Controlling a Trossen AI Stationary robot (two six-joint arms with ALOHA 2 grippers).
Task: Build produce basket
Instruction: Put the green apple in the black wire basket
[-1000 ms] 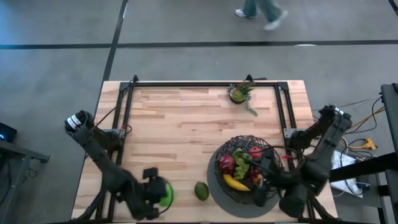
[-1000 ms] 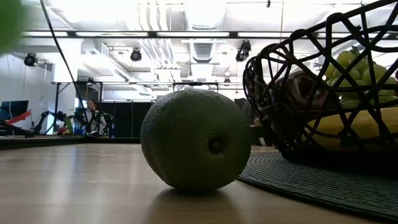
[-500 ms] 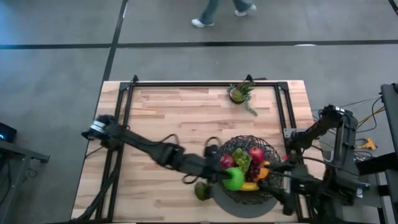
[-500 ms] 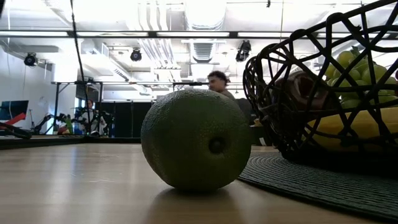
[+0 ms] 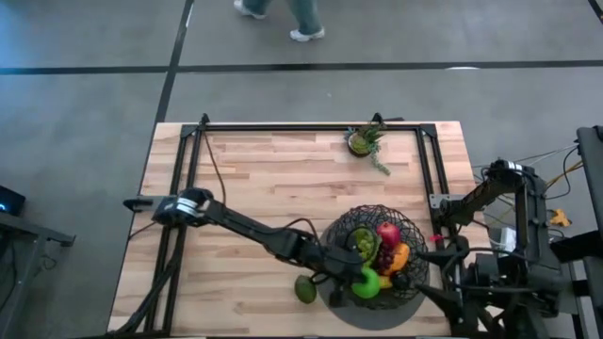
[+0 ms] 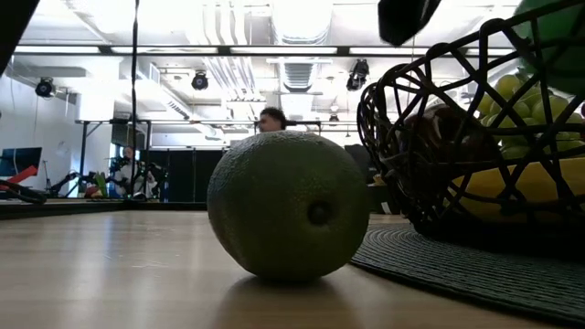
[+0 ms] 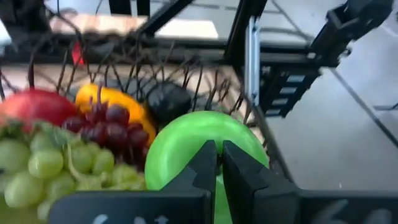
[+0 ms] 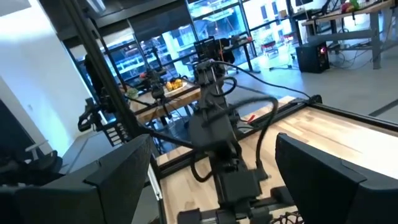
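Note:
The dark woven wire basket [image 5: 377, 247] stands on a round grey mat [image 5: 363, 311] at the table's near right. In it lie a red apple [image 5: 387, 232], green grapes [image 7: 34, 168], purple grapes [image 7: 102, 124], an orange piece [image 7: 112, 102] and a dark plum [image 7: 165, 99]. My left gripper [image 7: 217, 165] reaches over the basket's near side, shut on the green apple [image 5: 366, 280]. An avocado [image 5: 304, 289] rests on the wood just left of the mat. My right gripper [image 8: 211, 180] is open, drawn back toward the table's right edge. My left gripper has the green apple [image 7: 186, 143] at its fingertips, coming level from the table's left. Its two fingers [image 7: 202, 168] stand almost together in front of the apple and hide the place of contact. The apple [image 6: 558, 37] is about level with the basket's rim, above the grapes.
A small potted plant [image 5: 363, 141] stands at the far edge of the table. A black metal frame [image 5: 193, 151] runs along the far, left and right sides. A person walks on the floor beyond the table [image 5: 283, 14]. Bare wood lies left of the avocado.
My left gripper has carried the green apple from the table's near left corner toward the right, past the avocado, to the near side of the basket. My right arm has drawn back from the basket toward the table's right edge. The avocado has stayed put.

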